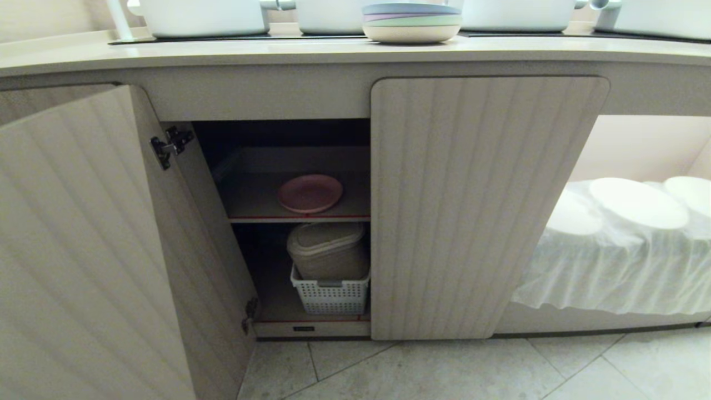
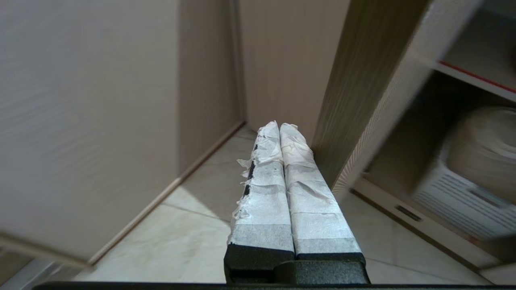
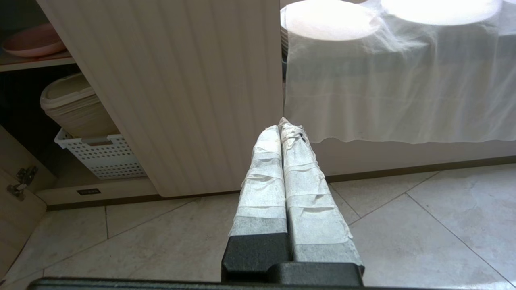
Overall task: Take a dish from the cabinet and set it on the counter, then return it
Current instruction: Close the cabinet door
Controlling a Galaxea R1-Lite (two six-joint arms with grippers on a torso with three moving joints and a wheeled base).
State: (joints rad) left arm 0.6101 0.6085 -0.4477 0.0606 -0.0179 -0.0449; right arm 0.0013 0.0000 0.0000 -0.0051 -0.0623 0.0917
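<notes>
dish (image 1: pixel 309 193): flat on cabinet (image 1: pixel 489 205) upper shelf, behind open left door | left gripper (image 2: pixel 281 129): nearer, jaws pressed together, empty, low by door edge; dish lies up-right | right gripper (image 3: pixel 282 127): jaws together, empty, parked

Neither arm showed in the head view. The left tool (image 2: pixel 281 125) pointed forward and slightly downward, low above the floor, its two tape-wrapped fingers (image 2: pixel 264 193) pressed together and holding nothing. The right tool (image 3: pixel 281 125) was likewise low, with its taped fingers (image 3: pixel 264 189) closed and empty.
</notes>
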